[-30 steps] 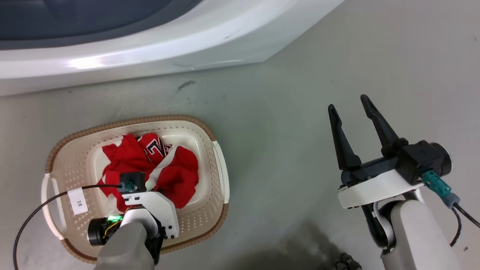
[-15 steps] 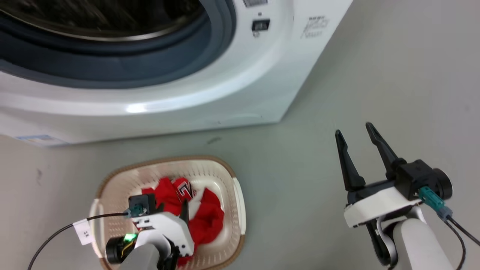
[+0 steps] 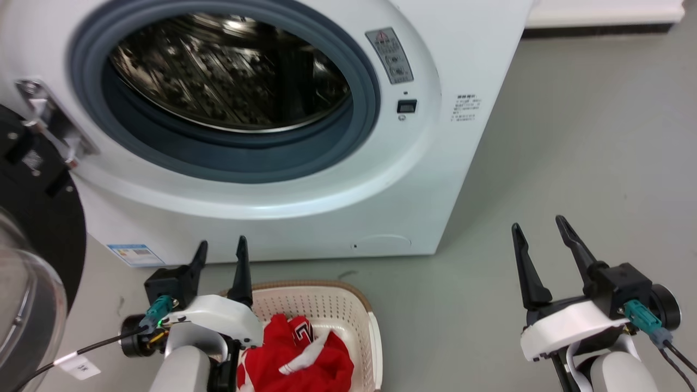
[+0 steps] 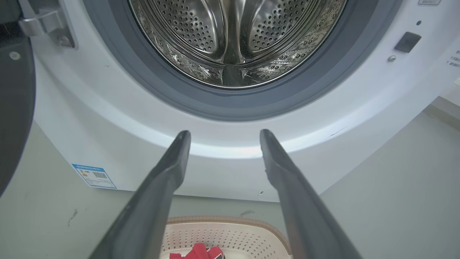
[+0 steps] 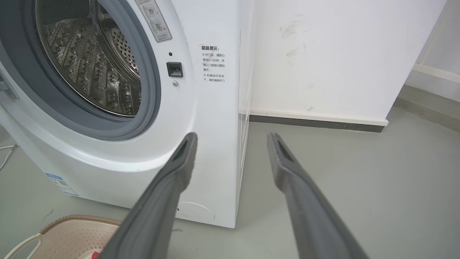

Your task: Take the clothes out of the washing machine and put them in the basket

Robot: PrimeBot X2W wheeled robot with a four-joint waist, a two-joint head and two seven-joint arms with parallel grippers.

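Observation:
The washing machine (image 3: 435, 163) stands ahead with its porthole open, and the part of its steel drum (image 4: 233, 36) that I can see is bare metal. On the floor before it sits the basket (image 3: 337, 305), holding red clothes (image 3: 305, 359) with white trim. My left gripper (image 3: 222, 246) is open and holds nothing. It hovers over the basket's near left part, fingers pointing at the machine's lower front. The left wrist view shows that gripper (image 4: 224, 133) above the basket (image 4: 230, 233) and the clothes (image 4: 197, 251). My right gripper (image 3: 537, 225) is open over bare floor, right of the machine.
The machine's black-framed glass door (image 3: 32, 272) hangs open at the left. A white wall with a dark baseboard (image 5: 316, 122) runs behind, right of the machine. A tagged cable (image 3: 76, 365) trails from my left wrist. Grey floor (image 3: 572, 136) spreads to the right.
The head camera has tilted up, bringing the porthole into view. My left gripper has lifted off the clothes in the basket and now points at the machine. The right gripper has also risen, still open.

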